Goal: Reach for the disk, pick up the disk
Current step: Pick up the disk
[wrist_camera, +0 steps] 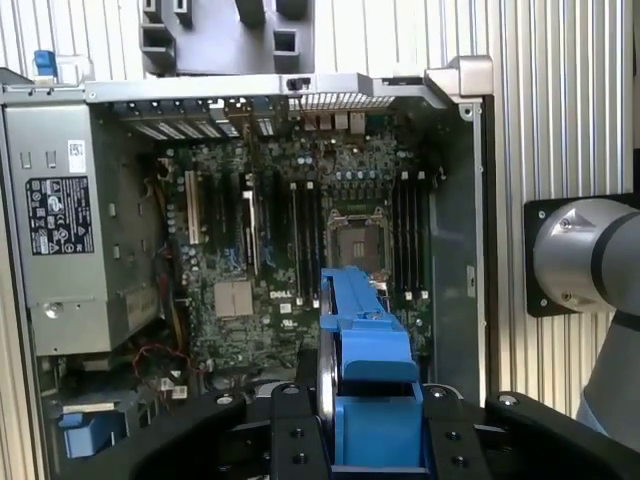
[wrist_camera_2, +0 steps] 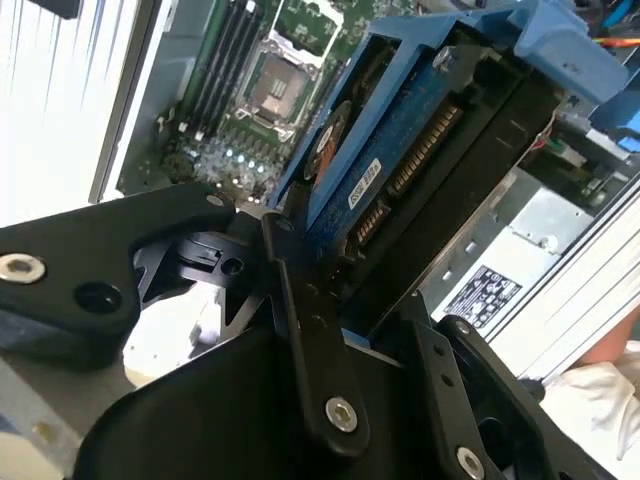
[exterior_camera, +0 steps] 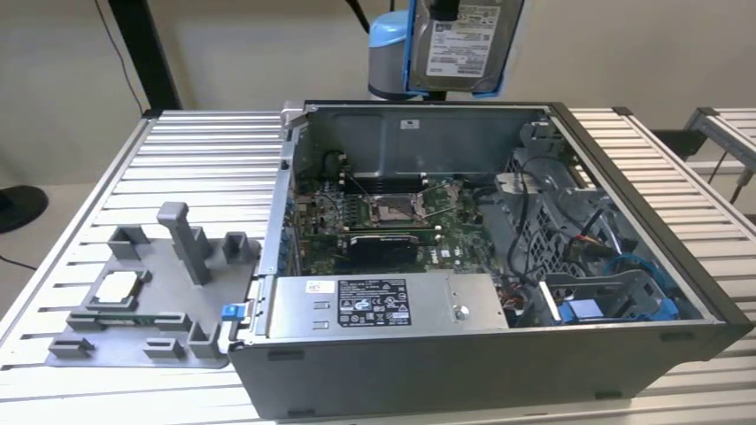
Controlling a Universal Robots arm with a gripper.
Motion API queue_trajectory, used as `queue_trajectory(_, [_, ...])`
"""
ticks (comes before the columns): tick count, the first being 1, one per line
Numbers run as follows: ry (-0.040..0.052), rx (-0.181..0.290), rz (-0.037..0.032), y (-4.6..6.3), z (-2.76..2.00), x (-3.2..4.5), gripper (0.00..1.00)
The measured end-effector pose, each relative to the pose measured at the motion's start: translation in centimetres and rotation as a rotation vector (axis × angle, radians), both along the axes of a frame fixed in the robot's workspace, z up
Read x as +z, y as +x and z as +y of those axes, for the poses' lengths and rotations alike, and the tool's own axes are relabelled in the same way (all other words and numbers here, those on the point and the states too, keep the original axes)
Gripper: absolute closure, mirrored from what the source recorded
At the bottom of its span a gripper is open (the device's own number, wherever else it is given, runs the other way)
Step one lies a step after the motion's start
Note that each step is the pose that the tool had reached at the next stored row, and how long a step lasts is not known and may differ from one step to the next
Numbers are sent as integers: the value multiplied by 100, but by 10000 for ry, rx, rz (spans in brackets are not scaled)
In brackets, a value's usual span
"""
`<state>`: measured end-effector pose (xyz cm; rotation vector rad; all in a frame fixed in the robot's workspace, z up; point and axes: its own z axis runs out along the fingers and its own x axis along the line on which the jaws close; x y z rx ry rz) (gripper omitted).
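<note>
The disk (exterior_camera: pixel 465 42) hangs upright high above the open computer case, its white label facing the exterior view and blue rails along its sides. My gripper (wrist_camera_2: pixel 350 270) is shut on it, and the black fingers (wrist_camera_2: pixel 305 330) press against its sides. In the second wrist view the disk (wrist_camera_2: pixel 400 160) shows its blue circuit-board underside and connector. The first wrist view has the disk (wrist_camera: pixel 362 345) edge-on, its blue rail between the gripper (wrist_camera: pixel 365 440) fingers, over the motherboard.
The open computer case (exterior_camera: pixel 661 292) sits on a slatted metal table (exterior_camera: pixel 201 150). Inside are the motherboard (exterior_camera: pixel 384 217), a grey power supply box (exterior_camera: pixel 378 305) with a black-white sticker, cables and a blue drive bay (exterior_camera: pixel 614 301). A grey fixture (exterior_camera: pixel 154 283) holding a small square chip stands at the exterior view's left.
</note>
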<state>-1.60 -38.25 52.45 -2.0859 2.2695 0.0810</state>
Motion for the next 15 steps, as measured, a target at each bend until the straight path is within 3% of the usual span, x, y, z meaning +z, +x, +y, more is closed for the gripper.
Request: queue_trajectory(15, [1,14,0,671,0,-4,100])
